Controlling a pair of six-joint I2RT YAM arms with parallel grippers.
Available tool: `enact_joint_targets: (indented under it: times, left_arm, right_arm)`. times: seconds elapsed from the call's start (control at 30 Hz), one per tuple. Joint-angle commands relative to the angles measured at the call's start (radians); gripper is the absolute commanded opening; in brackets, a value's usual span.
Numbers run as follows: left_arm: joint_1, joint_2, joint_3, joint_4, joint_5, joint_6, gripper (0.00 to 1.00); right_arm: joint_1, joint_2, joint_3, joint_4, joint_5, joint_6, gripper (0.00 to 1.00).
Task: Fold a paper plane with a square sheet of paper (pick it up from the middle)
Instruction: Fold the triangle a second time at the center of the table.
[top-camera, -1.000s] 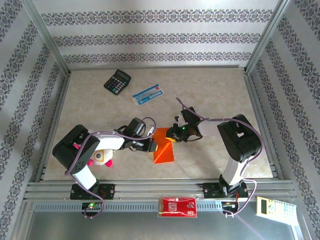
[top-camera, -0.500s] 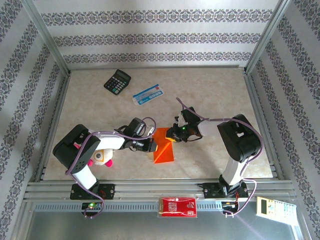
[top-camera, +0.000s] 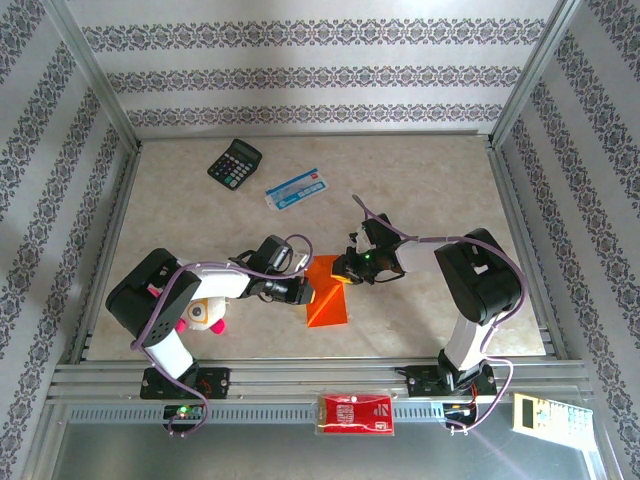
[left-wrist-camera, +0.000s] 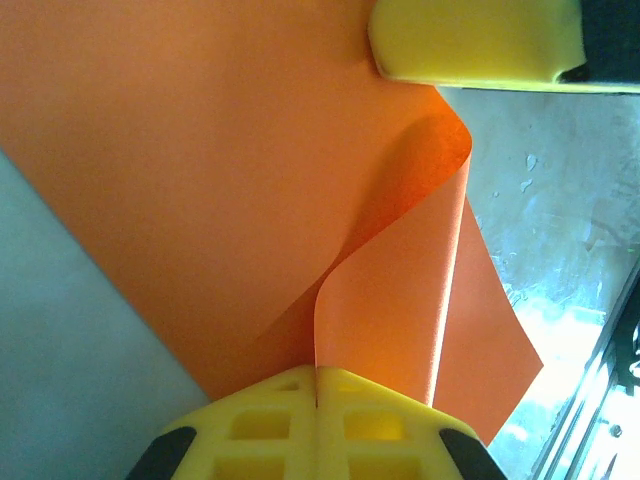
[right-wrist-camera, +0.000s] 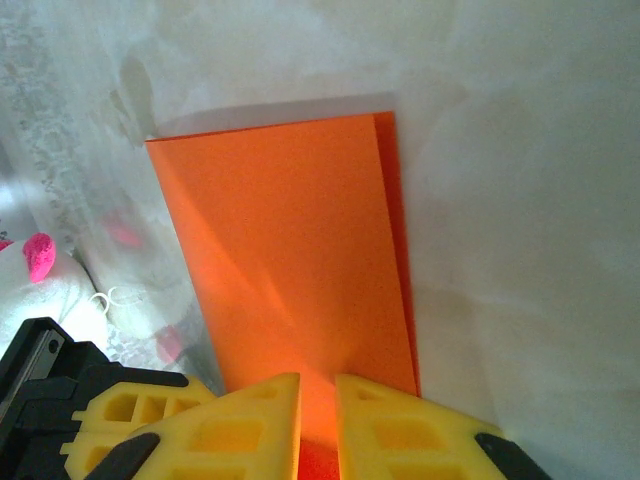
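Overhead: a folded orange sheet of paper (top-camera: 328, 302) lies on the tabletop (top-camera: 430, 190), between the left gripper (top-camera: 300, 291) and the right gripper (top-camera: 345, 268).

Left wrist: the left gripper (left-wrist-camera: 317, 385) is clamped on the sheet's edge, holding up a curled layer.

Right wrist: the right gripper (right-wrist-camera: 317, 415) straddles the sheet's near end, fingers narrowly apart; I cannot tell whether it grips.

This looks like mid-fold. The next move calls for laying the flap flat and creasing it.

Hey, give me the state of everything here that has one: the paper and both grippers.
square sheet of paper: folded in half, one flap curled upward.
left gripper: shut on the sheet's edge.
right gripper: partly open over the sheet, paper between its fingers.
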Motion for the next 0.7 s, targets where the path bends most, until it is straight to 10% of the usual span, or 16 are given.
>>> enact_joint_targets:
  times: [0.0, 0.67]
  left_arm:
    - [0.011, 0.017, 0.022, -0.056, -0.017, 0.031, 0.01]
    - [0.011, 0.022, 0.047, -0.060, 0.012, 0.022, 0.03]
  right_arm:
    - [0.002, 0.060, -0.015, -0.041, 0.070, -0.022, 0.19]
    - [0.002, 0.071, -0.017, -0.039, 0.066, -0.025, 0.18]
